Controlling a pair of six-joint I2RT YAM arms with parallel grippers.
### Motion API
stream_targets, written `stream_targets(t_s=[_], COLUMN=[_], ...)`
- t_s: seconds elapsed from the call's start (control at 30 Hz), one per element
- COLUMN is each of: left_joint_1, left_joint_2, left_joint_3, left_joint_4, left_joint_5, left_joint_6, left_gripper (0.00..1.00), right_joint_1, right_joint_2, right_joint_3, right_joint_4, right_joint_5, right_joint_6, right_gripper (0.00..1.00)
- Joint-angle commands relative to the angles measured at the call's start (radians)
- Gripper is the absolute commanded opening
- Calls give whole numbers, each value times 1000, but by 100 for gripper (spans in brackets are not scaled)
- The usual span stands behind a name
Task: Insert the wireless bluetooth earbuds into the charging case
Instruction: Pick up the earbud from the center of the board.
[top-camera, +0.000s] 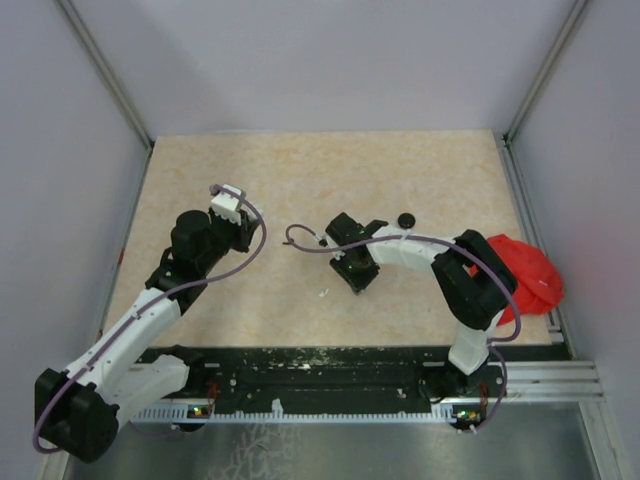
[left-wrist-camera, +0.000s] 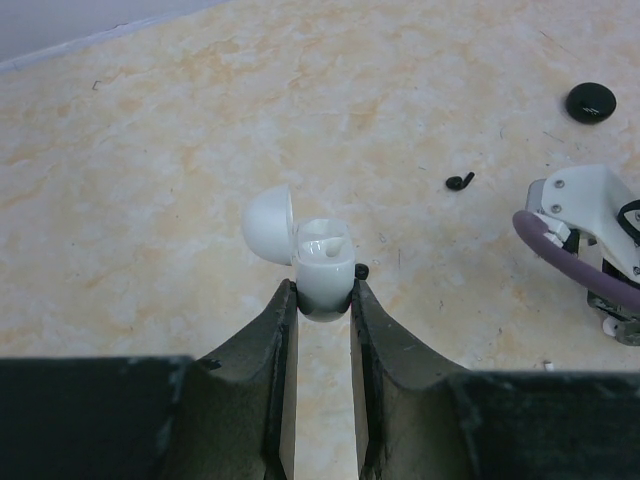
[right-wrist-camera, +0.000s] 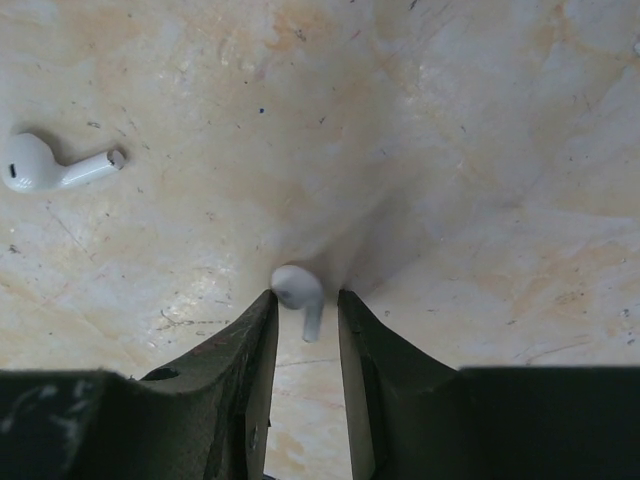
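My left gripper is shut on the base of a white charging case, held upright above the table with its round lid hinged open to the left; it also shows in the top view. My right gripper is part open round a white earbud at its fingertips, just above the table, with the stem pointing back between the fingers. A second white earbud lies on the table to its left and shows as a small white bit in the top view. A black earbud lies loose further out.
A black round case sits behind the right gripper and also shows in the left wrist view. A big red cloth-like lump lies at the table's right edge beside the right arm. The right arm's wrist is close to the left gripper's right.
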Motion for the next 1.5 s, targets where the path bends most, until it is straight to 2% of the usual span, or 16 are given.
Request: stream_targets(t_s=[0.0, 0.8, 1.13, 1.27, 1.47], left_joint_1=[8, 20, 23, 24, 23], left_joint_2=[-7, 13, 14, 9, -7], left_joint_3=[-2, 3, 0, -11, -50], left_joint_4=[4, 7, 17, 41, 142], left_joint_5=[19, 43, 67, 118, 265], left_joint_6=[-12, -18, -25, -26, -35], left_gripper=[1, 1, 1, 1, 1], right_joint_1=[25, 42, 42, 40, 35], right_joint_2=[34, 69, 15, -40, -171], right_joint_3=[17, 79, 71, 92, 138], right_joint_4=[1, 16, 3, 11, 43], right_joint_5=[62, 95, 127, 130, 161], right_joint_6=[6, 58, 67, 70, 71], right_gripper=[30, 29, 16, 16, 16])
